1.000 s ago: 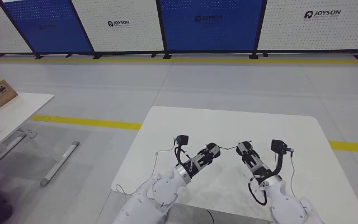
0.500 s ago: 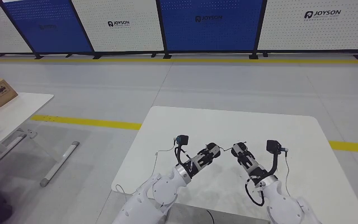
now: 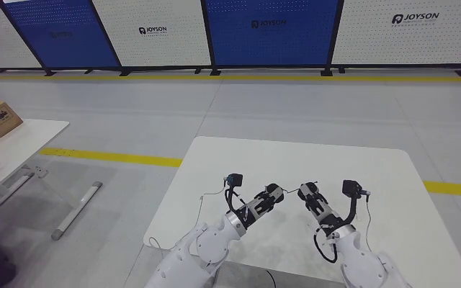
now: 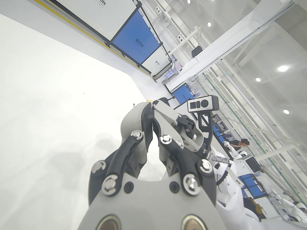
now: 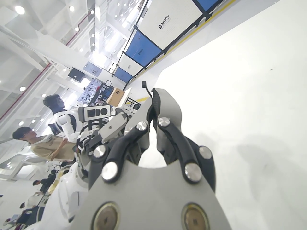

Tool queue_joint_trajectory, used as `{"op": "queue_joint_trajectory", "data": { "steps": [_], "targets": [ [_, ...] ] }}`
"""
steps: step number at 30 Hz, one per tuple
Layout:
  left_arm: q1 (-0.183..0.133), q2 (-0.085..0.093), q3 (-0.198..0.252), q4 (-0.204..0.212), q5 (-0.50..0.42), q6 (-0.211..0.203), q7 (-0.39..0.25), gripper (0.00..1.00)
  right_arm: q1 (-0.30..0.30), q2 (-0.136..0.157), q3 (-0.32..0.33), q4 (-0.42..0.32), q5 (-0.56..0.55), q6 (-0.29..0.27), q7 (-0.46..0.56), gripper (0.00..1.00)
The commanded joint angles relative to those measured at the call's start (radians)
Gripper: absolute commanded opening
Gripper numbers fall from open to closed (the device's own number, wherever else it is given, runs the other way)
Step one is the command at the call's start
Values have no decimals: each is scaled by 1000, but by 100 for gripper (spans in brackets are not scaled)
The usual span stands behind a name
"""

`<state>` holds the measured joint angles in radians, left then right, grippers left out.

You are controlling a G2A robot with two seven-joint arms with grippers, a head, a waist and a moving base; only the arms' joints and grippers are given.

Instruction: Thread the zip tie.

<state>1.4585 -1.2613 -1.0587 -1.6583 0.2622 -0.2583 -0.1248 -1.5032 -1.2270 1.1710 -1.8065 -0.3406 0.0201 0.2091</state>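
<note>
My left claw (image 4: pixel 152 108) has its fingers pressed together with no gap that I can see. From above, a thin dark line runs right up to its tip, so I take it to be pinching one end of the zip tie (image 3: pixel 291 191). The tie spans the short gap between the two claws, over the near middle of the white surface (image 3: pixel 238 155), and as far as I can judge it hangs clear of it. It is a narrow black plastic strip. In the right wrist view a short length pokes out past the fingertips and ends in a small squarish block. I read that as the locking head, though it is too small to be sure. My right claw (image 5: pixel 153 96), just right of the left one, is likewise clamped tight on that end of the strip.

I expect the tie to be very light, springy rather than limp, and smooth enough to slide or twist between the pads. I would grip it flat across the strip, close behind the head on one side and a little back from the tip on the other. A long free end would likely bow and miss the slot.
</note>
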Motion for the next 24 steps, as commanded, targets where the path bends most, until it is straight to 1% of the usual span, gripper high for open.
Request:
{"op": "queue_joint_trajectory", "data": {
  "steps": [1,3,9,16,18,21,23,24],
  "targets": [
    [0,-1,2,0,-5,10,5,0,-6,1,12,-9,4,-5,1,0],
    [-4,-3,8,1,-16,18,10,0,-14,2,21,-18,3,-10,3,0],
    [-14,-4,18,3,-28,18,7,0,-22,3,20,-19,-19,-15,14,0],
    [-12,-3,20,5,-33,12,7,0,-19,1,21,-14,-17,-19,16,0],
    [-11,-2,21,5,-9,18,22,0,-17,1,25,-14,-12,-22,21,0],
    [-10,-3,25,5,-9,19,26,0,-17,0,28,-14,-10,-25,26,0],
    [-11,-3,26,6,-11,19,26,0,-18,0,29,-14,-9,-24,28,3],
    [-12,-3,25,5,-12,19,27,0,-18,0,29,-14,-9,-24,27,6]
  ]
}}
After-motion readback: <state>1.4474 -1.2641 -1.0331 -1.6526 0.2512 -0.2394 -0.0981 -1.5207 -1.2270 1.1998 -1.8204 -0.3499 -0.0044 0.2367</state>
